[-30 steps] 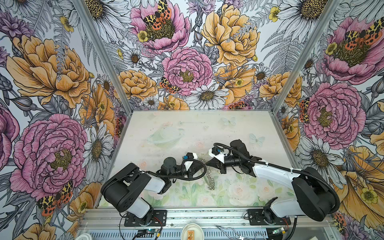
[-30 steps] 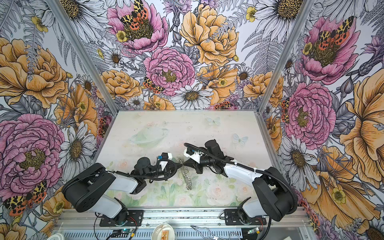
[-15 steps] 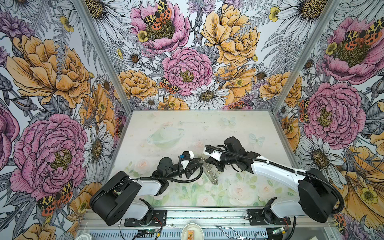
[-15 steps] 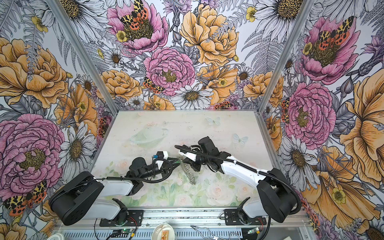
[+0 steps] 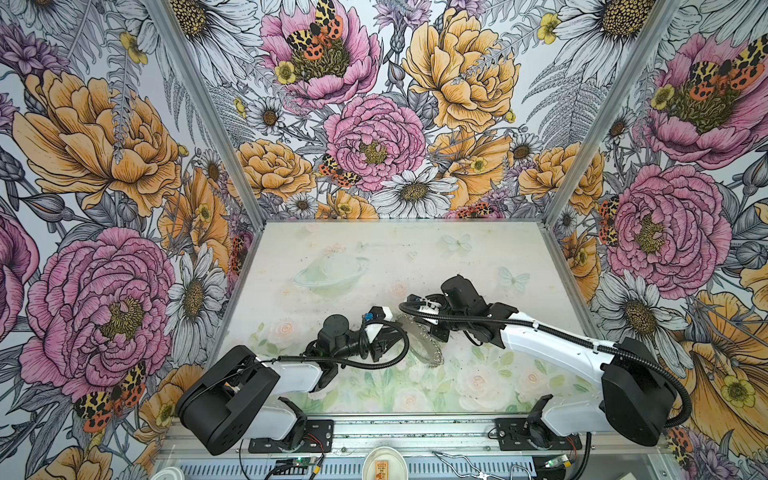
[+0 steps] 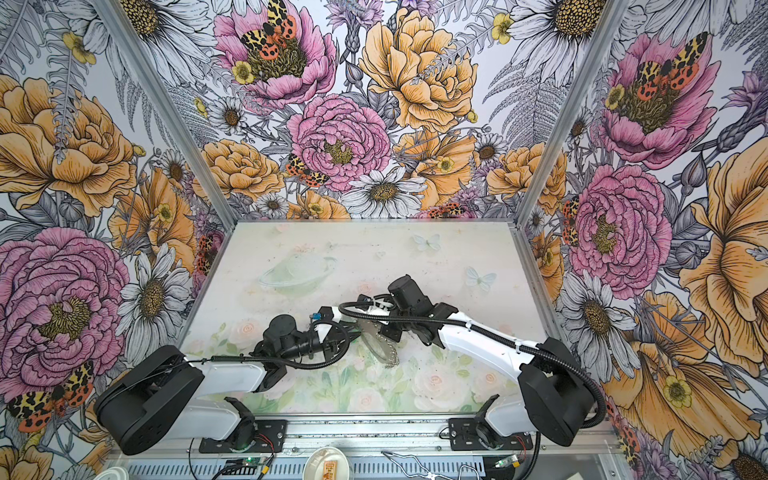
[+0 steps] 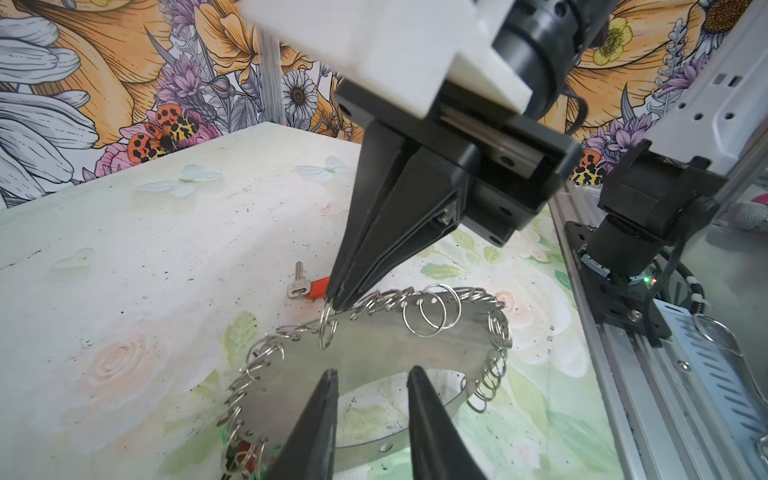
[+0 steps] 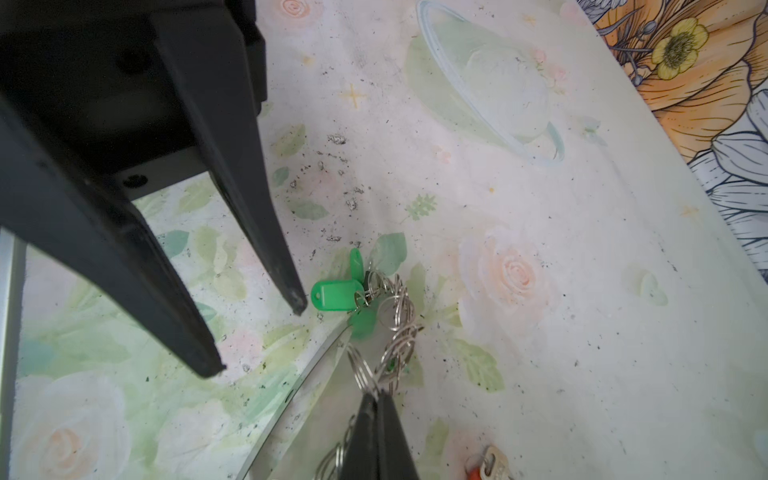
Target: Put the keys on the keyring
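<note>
Closest to me, on the front rail, sits a small white dish (image 5: 368, 459) with an orange label whose print is too small to read. Past it, the left gripper (image 7: 372, 371) has its jaws parted and empty, tips poised at the inner edge of the keyring (image 7: 374, 338). The keyring stands tilted up off the table (image 5: 291, 249) between the two arms in both top views. The right gripper (image 7: 334, 305) is clenched on one small split ring of the fringe, on the rim farthest from the left jaws, and that pinch seems to prop the keyring up. A green key (image 8: 334, 295) already hangs from the fringe. The next move, I'd say, turns on the orange key (image 7: 307, 286). It lies flat on the table beyond the keyring, head just beside the right gripper's tips in the left wrist view and blade pointing away from them. The free left jaws would have to reach past the held ring to get it. Marks stamped on its metal shoulder are unreadable.
</note>
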### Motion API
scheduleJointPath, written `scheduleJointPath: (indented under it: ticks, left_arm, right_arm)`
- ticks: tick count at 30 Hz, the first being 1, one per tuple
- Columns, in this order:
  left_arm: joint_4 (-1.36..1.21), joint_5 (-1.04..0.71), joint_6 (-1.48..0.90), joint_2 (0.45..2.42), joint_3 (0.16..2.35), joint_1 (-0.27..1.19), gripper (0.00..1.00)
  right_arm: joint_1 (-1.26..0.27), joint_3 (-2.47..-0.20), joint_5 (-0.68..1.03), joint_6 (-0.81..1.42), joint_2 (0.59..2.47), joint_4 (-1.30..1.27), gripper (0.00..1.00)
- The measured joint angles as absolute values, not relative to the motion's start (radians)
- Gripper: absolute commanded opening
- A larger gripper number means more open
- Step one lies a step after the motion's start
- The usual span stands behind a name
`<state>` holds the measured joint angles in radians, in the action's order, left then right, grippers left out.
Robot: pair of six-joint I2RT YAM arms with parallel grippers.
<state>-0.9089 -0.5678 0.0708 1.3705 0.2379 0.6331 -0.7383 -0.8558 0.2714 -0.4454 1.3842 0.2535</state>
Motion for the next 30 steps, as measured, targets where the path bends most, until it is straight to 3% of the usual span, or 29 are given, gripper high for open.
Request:
scheduleJointPath:
  ticks: [11,18,23,30]
  left_arm:
    - [-0.941,-0.507,0.07,1.415,0.252,0.646,0.33]
    - [-0.978,-0.49,0.055,1.449,0.277,0.646,0.3]
    - [-0.984,-0.486,0.051,1.451,0.281,0.646,0.22]
    - [-0.982,-0.486,0.051,1.469,0.289,0.646,0.21]
  right_arm:
    - [-0.805,-0.858,0.149,-0.492,1.384,0.244,0.0]
    - [-0.828,-0.858,0.139,-0.496,1.382,0.238,0.0]
    - [-0.831,-0.858,0.139,-0.496,1.382,0.237,0.0]
    - [-0.831,-0.858,0.143,-0.496,1.38,0.238,0.0]
